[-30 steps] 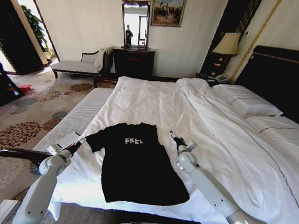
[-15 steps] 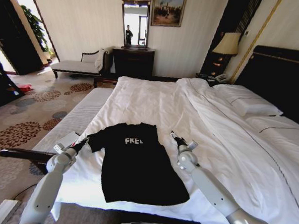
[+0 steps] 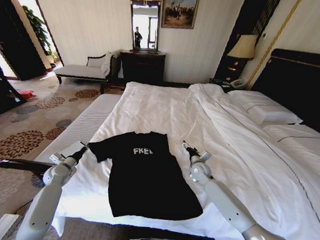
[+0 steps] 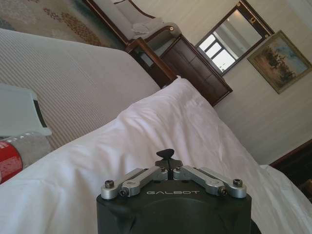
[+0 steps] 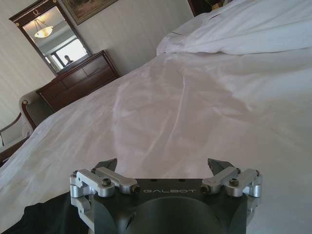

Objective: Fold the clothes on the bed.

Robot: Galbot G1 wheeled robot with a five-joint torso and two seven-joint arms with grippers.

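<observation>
**Left sleeve pinched; right claw waiting beside shirt**

The black T-shirt (image 3: pixel 144 172) lies flat, chest up, near the foot edge of the bed (image 3: pixel 213 117); body not yet folded. The left claw (image 3: pixel 81 151) sits at the tip of the shirt's left sleeve, its fingers pressed together, apparently pinching the sleeve edge, probably so it can be drawn across. The right claw (image 3: pixel 185 147) hovers just beside the opposite edge of the shirt, spread wide, gripping nothing, likely poised for a matching grasp.

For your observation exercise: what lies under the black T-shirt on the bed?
The black T-shirt lies flat on the bed's white sheet, which shows all round it. Whatever is directly beneath the fabric is covered.
</observation>
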